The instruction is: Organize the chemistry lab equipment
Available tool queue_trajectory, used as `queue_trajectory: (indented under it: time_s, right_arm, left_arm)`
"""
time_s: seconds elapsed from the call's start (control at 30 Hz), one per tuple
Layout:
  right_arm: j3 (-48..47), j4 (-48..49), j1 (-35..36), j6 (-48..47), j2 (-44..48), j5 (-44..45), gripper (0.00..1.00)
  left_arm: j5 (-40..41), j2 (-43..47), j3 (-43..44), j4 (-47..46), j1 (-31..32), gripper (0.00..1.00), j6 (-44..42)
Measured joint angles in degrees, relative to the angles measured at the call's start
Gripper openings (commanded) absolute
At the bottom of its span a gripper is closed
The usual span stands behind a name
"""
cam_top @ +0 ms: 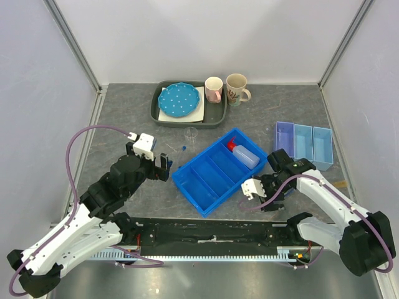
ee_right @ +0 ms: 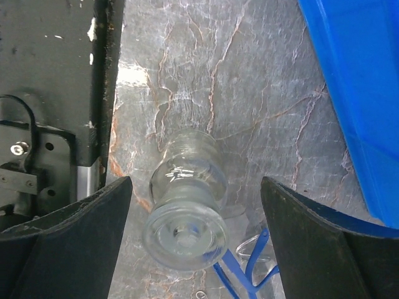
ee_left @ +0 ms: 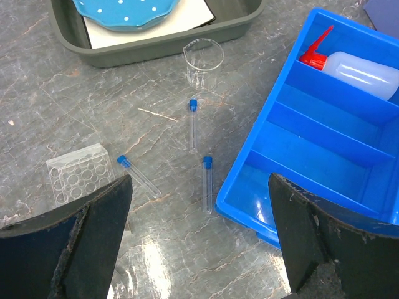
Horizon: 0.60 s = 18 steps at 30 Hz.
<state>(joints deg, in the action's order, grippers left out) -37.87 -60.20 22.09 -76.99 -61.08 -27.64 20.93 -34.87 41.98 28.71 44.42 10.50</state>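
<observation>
The left gripper (ee_left: 199, 212) hovers, jaws wide, above loose vials (ee_left: 192, 124) near the edge of the blue tray (ee_left: 249, 180). The right gripper (ee_right: 196, 199), jaws wide, flanks a glass flask (ee_right: 187, 187), seemingly without touching it.

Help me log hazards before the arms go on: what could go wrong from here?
1. The small glass flask stands upright between the fingers of the open right claw. If they close off-centre it may tip or squirt out, and the blue safety glasses right beside it could get snagged.
2. Three blue-capped test tubes lie loose on the table below the open left claw. A descending finger might roll one away or crack it.
</observation>
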Motion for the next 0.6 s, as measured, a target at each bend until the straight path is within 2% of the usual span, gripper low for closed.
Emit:
queue_trajectory:
  time_s: [0.13, 0.23, 0.27, 0.37, 0.6]
  right_arm:
    - [1.27, 2.29, 0.74, 0.55, -0.37, 1.64, 0.79]
    - [1.79, 3.39, 1.20, 0.50, -0.55, 2.51, 0.65]
    - [1.95, 3.61, 1.38, 0.42, -0.59, 2.75, 0.58]
    - [2.27, 4.02, 1.97, 0.42, -0.90, 3.17, 0.46]
    - [1.25, 2.43, 2.38, 0.74, -1.81, 2.60, 0.36]
  left_arm:
    - [0.02, -0.42, 0.00, 0.02, 0.00, 0.96, -0.11]
    - [0.02, -0.68, 0.00, 0.04, 0.00, 0.96, -0.31]
    - [0.02, -0.74, 0.00, 0.04, 0.00, 0.96, -0.35]
    - [0.02, -0.79, 0.00, 0.09, 0.00, 0.96, -0.39]
    - [0.13, -1.01, 0.00, 0.22, 0.00, 0.96, -0.42]
